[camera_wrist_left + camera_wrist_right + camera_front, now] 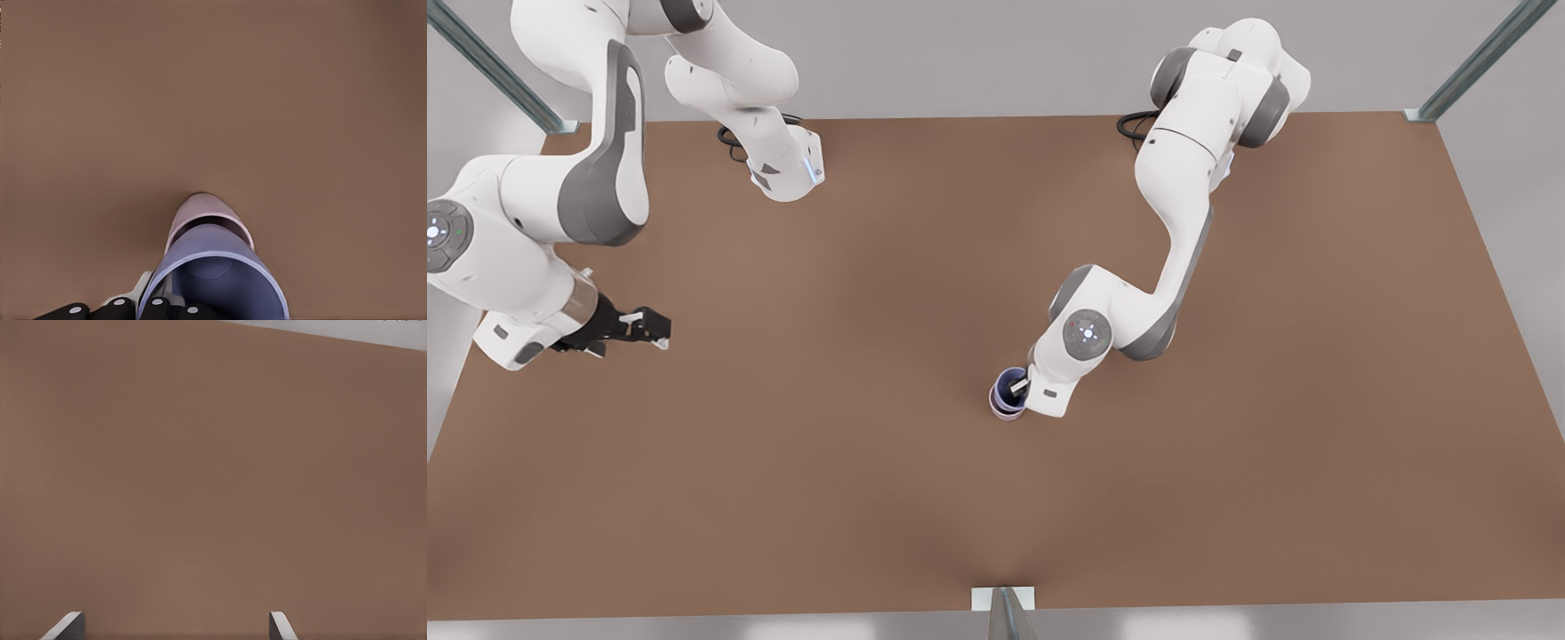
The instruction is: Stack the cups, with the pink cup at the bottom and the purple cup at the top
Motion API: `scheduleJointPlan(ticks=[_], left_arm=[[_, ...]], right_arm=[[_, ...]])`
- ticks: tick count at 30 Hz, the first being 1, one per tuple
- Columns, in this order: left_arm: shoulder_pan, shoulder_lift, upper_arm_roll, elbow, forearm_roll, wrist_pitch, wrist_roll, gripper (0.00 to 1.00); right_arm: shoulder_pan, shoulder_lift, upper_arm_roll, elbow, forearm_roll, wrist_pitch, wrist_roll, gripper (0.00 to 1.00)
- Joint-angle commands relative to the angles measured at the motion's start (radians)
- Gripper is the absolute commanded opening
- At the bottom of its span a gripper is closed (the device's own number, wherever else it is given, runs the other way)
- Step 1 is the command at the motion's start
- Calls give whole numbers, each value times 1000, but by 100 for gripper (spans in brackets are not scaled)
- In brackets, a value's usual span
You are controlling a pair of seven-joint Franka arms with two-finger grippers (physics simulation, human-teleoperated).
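Left claw (pixel 1021 386) is pinching the rim of the purple cup (pixel 1009 388), which sits nested in the pink cup (pixel 200 211) mid tabletop (pixel 871 498). Right claw (pixel 649 329) hangs spread wide at the front view's left, waiting.

The purple cup (pixel 220 263) is bluish periwinkle with a darker blue inside, and the pink cup (pixel 200 210) under it is pale dusty mauve (darker within). The table (pixel 871 498) is plain flat brown, unpatterned. Both arms (pixel 1183 178) are white with grey joint panels.
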Motion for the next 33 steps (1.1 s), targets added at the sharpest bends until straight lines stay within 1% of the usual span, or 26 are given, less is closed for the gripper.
scheduleJointPlan(ticks=[1,4,5,7,8,20,21,23,33], left_arm=[[0,0,1,0,-27,2,1,21],[0,1,0,-2,-27,2,1,21],[0,1,0,-2,-27,2,1,28],[0,1,0,-2,-27,2,0,36],[0,1,0,-2,-27,2,1,42],[-8,8,0,-5,-29,2,1,42],[-8,8,0,-5,-29,2,0,53],[-8,6,0,-5,-27,0,1,100],[-8,5,0,-3,-27,-3,1,100]], right_arm=[[-2,0,0,0,2,0,0,100],[-40,1,0,0,19,2,-41,100],[-45,1,0,0,20,2,-43,100],[-48,14,0,0,20,2,-43,100],[-46,17,0,0,20,5,-43,100],[-46,15,2,2,19,9,-44,100],[-48,17,0,2,19,8,-55,100],[-48,17,0,3,20,9,-64,100],[-42,20,3,11,23,11,-50,100]])
